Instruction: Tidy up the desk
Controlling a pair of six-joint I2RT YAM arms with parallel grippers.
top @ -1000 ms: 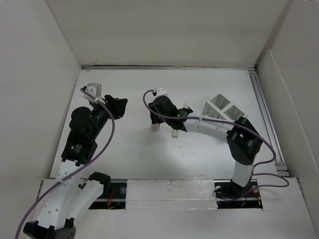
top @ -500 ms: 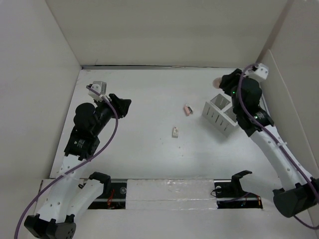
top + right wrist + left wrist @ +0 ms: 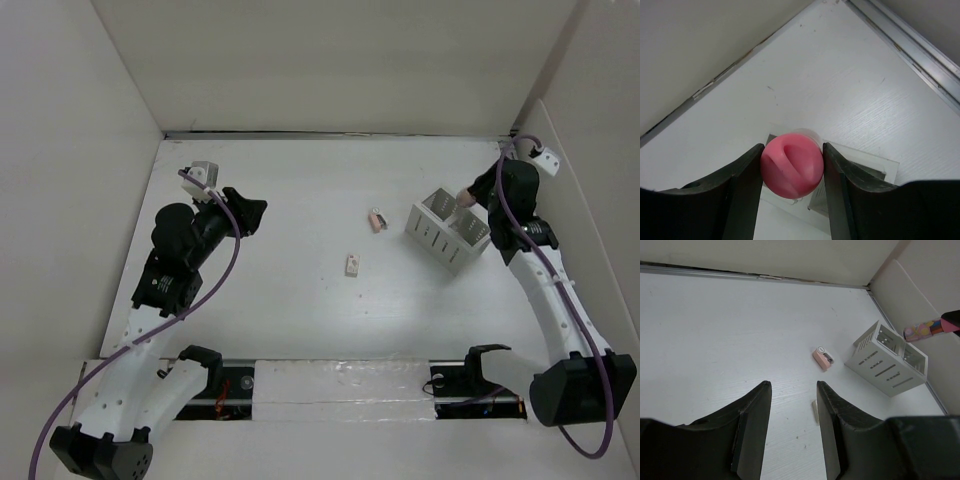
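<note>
Now | right tool (image 3: 792, 150) grips pink-ended stick (image 3: 791, 172), shaft hidden end-on | slotted box (image 3: 445, 235) below partly covered | left tool (image 3: 792, 386) agape, empty

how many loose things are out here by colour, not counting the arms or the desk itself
pink: 2 (small pink block lying on the desk, pink tube held in the right hand)
white: 2 (slotted box, small pale piece)
total: 4

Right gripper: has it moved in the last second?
Yes. The right gripper swung rightward, from left of the small pink item to above the slotted box, shut on a pink tube.
</note>
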